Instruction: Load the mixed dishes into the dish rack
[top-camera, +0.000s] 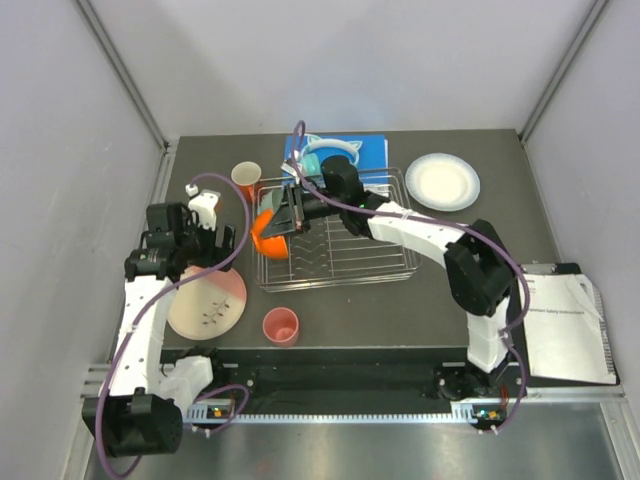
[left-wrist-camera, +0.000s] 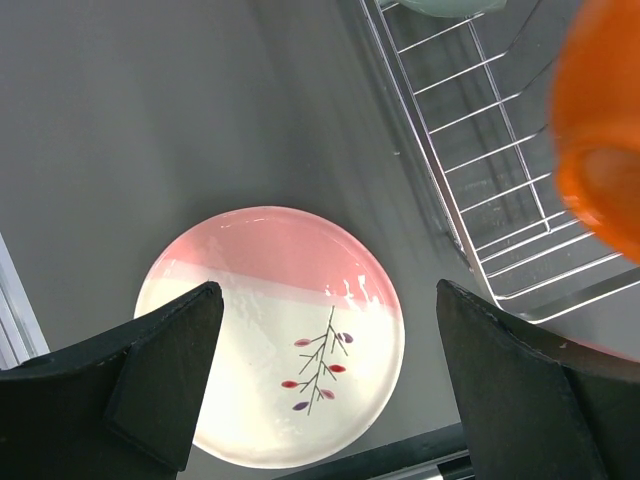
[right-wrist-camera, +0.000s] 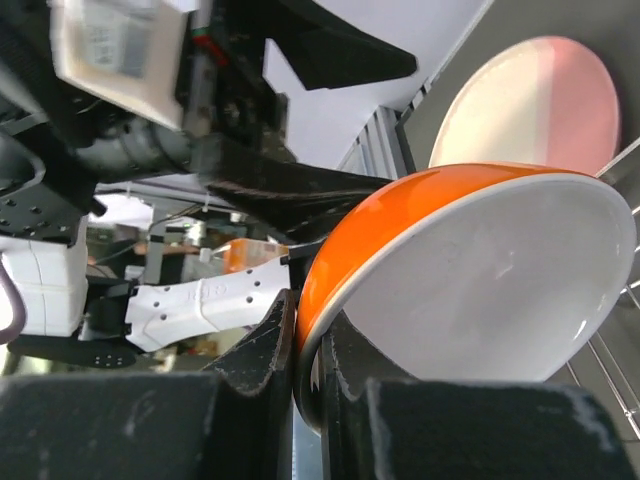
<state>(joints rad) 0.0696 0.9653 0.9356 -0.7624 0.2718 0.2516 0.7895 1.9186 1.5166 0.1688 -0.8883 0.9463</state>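
My right gripper (top-camera: 290, 215) is shut on the rim of an orange bowl with a white inside (top-camera: 265, 232), holding it tilted on edge at the left end of the wire dish rack (top-camera: 335, 283). In the right wrist view the fingers (right-wrist-camera: 275, 340) pinch the bowl's rim (right-wrist-camera: 480, 300). My left gripper (left-wrist-camera: 330, 390) is open and empty, above the pink-and-cream plate (left-wrist-camera: 270, 330), which lies flat left of the rack (top-camera: 207, 300). The bowl also shows in the left wrist view (left-wrist-camera: 605, 140), over the rack (left-wrist-camera: 437, 180). A pale green bowl's edge (left-wrist-camera: 450, 5) sits in the rack's far left.
An orange cup (top-camera: 246, 178) stands behind the rack's left corner. A coral cup (top-camera: 281, 325) stands near the front edge. A white plate (top-camera: 442, 182) lies at the back right. Teal headphones (top-camera: 325, 152) rest on a blue book (top-camera: 370, 148). A paper booklet (top-camera: 570, 315) lies at the table's front right corner.
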